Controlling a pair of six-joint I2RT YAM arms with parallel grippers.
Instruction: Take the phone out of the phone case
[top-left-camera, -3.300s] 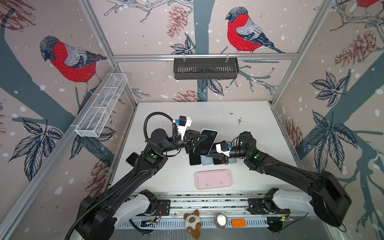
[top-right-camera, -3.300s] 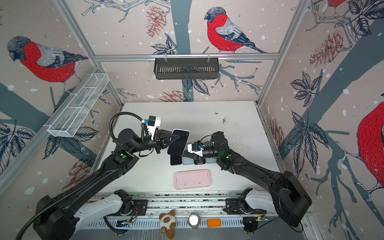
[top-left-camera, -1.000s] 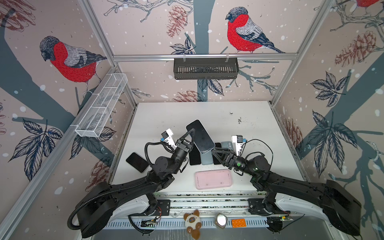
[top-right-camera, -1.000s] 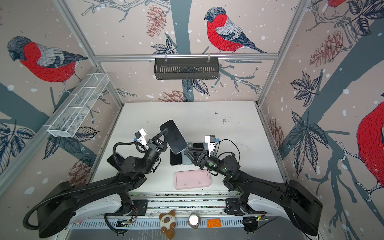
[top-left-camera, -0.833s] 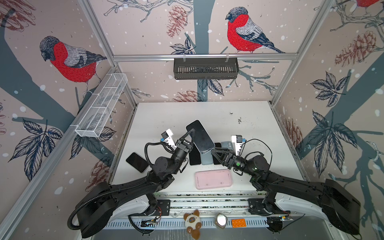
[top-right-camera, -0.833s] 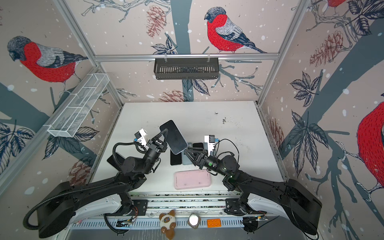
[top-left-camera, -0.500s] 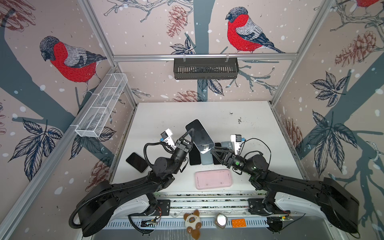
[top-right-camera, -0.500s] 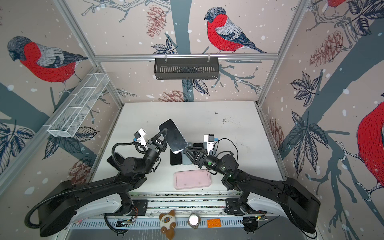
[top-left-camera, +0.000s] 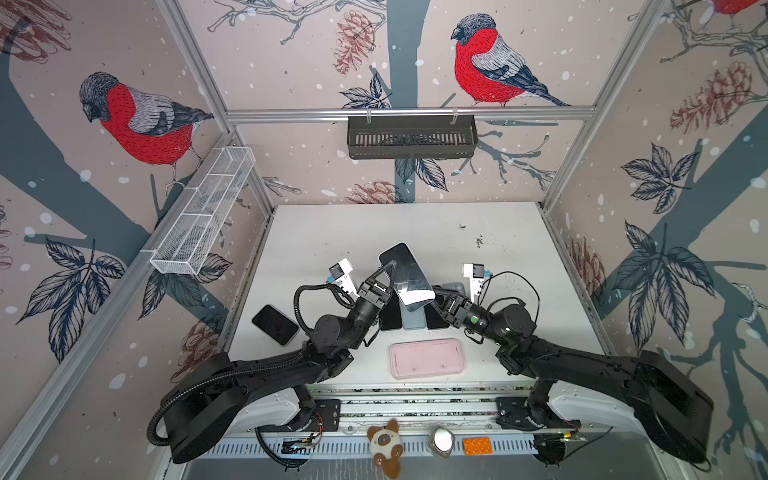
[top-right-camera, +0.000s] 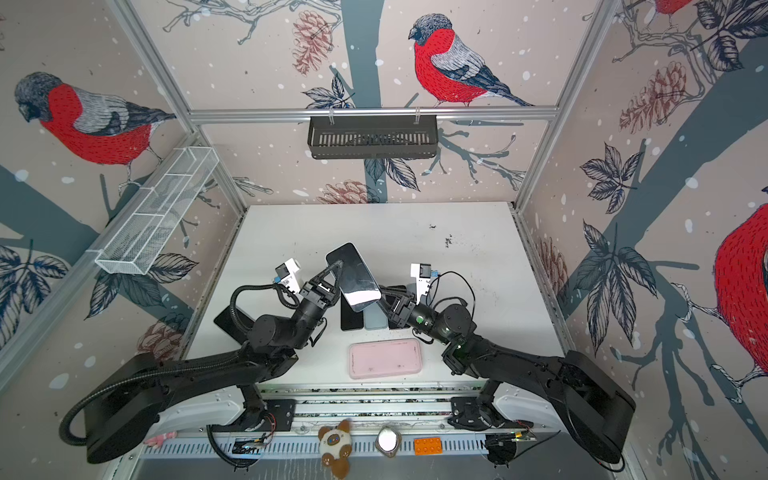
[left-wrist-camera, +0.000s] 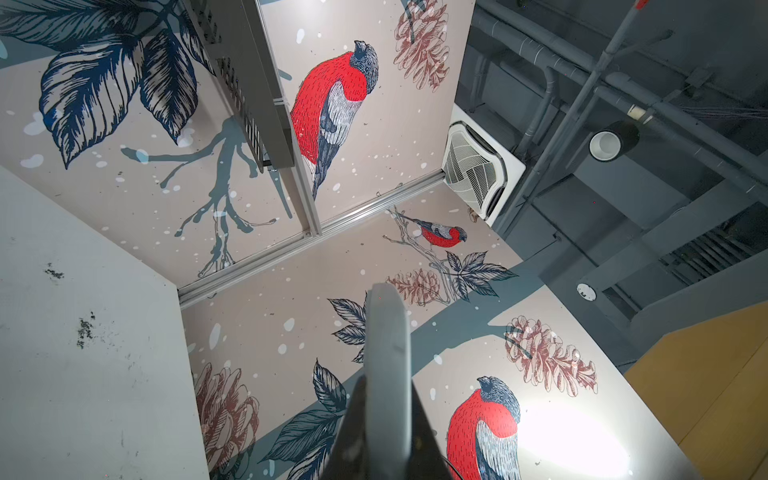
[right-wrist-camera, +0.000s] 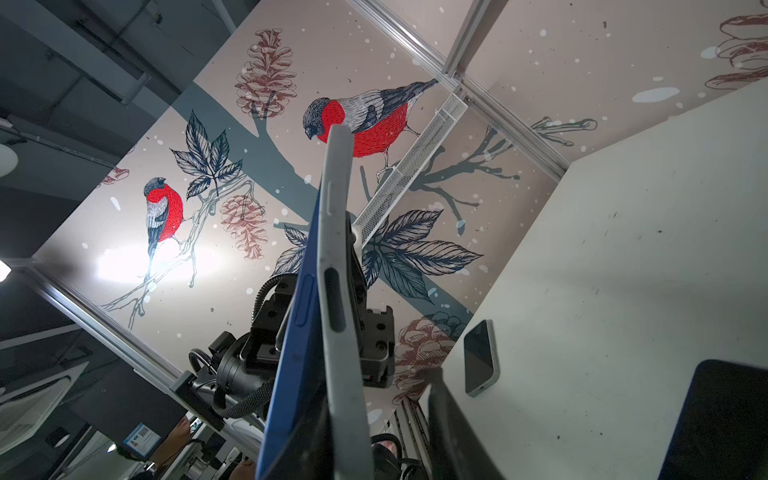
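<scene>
Right wrist view looks like mid-peel: blue phone (right-wrist-camera: 291, 332) gapped off the grey phone case (right-wrist-camera: 336, 232), both held up over the tabletop (top-left-camera: 332, 241). Left tool (top-left-camera: 384, 276) clamped on the case; right tool (top-left-camera: 432, 301) straddles the lower end, not pinched yet. Next: grab phone only, pull away.

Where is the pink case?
In both top views the pink case lies flat on the table, front middle, just before the row of phones.

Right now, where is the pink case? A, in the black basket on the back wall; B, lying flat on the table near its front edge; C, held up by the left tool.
B: the pink case lies flat on the white table, by its front edge.
</scene>
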